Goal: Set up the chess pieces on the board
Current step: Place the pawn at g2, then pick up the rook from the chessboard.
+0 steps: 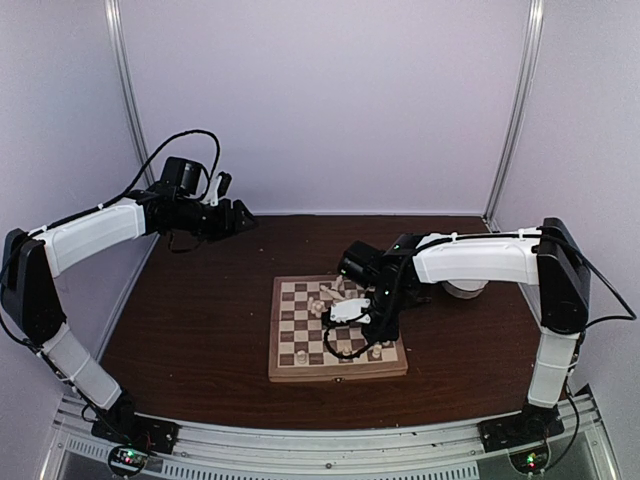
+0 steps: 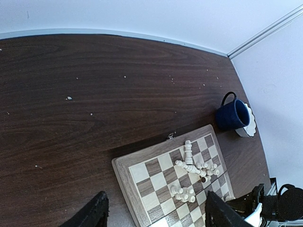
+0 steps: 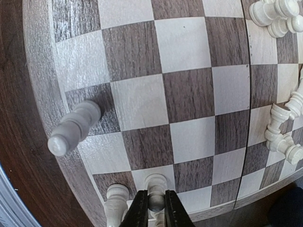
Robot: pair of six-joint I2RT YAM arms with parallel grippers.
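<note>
Top external view is showing the board [image 1: 295,322] lying near the middle of the dark wooden table [image 1: 200,310], its light rim facing the arm bases. The right end effector [image 1: 365,322] is reaching down over the right half of the board, while the left end effector [image 1: 243,218] is hanging high above the far left of the table, well apart from the board.

Right wrist view is showing the right end effector [image 3: 156,213] pinching a white piece [image 3: 156,187] between its two dark fingers [image 3: 139,210], the jaws pressing against both sides of it over a light square by the board's [image 3: 42,71] rim. A neighbouring piece [image 3: 116,197] is standing just beside the held one. A lone piece [image 3: 75,126] is sitting on a dark square at the rim; whether it is leaning or upright is not clear.

Left wrist view is showing the left end effector [image 2: 156,217] spread wide with nothing between its fingers [image 2: 97,213]. Below it the chess pieces [image 2: 191,166] are crowding together on the far part of the board [image 2: 124,176], several lying on their sides and some short ones standing. A blue mug [image 2: 232,116] is sitting on the table beyond the board, with a scalloped bowl [image 2: 250,126] just beside it.
</note>
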